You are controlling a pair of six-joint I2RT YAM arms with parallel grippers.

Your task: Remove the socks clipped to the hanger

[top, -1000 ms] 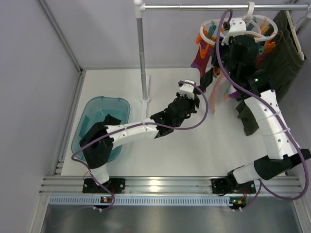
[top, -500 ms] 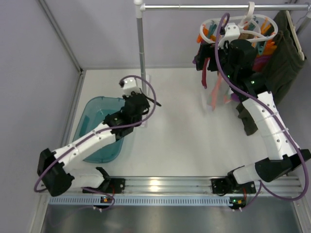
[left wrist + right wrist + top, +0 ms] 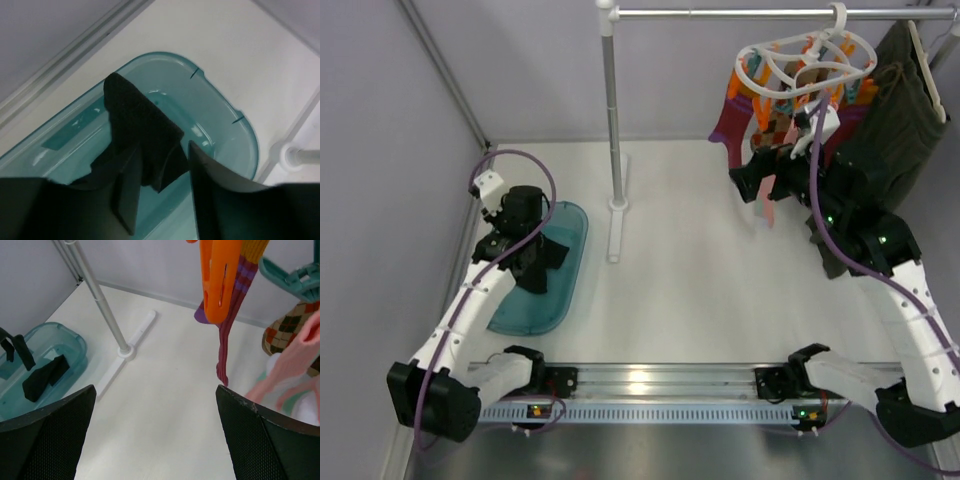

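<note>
White table (image 3: 680,280): at 9 o'clock your left gripper (image 3: 161,155) hangs slightly parted, empty, over the black socks (image 3: 135,115) in the teal bin (image 3: 235,130); at 1 o'clock your right gripper (image 3: 155,390) gapes empty beside the socks (image 3: 226,325) on the hanger (image 3: 798,65).

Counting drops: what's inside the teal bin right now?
Two black socks are in the teal bin, and nothing else shows. The left gripper covers the bin's near end in the wrist view, so that part cannot be checked.
</note>
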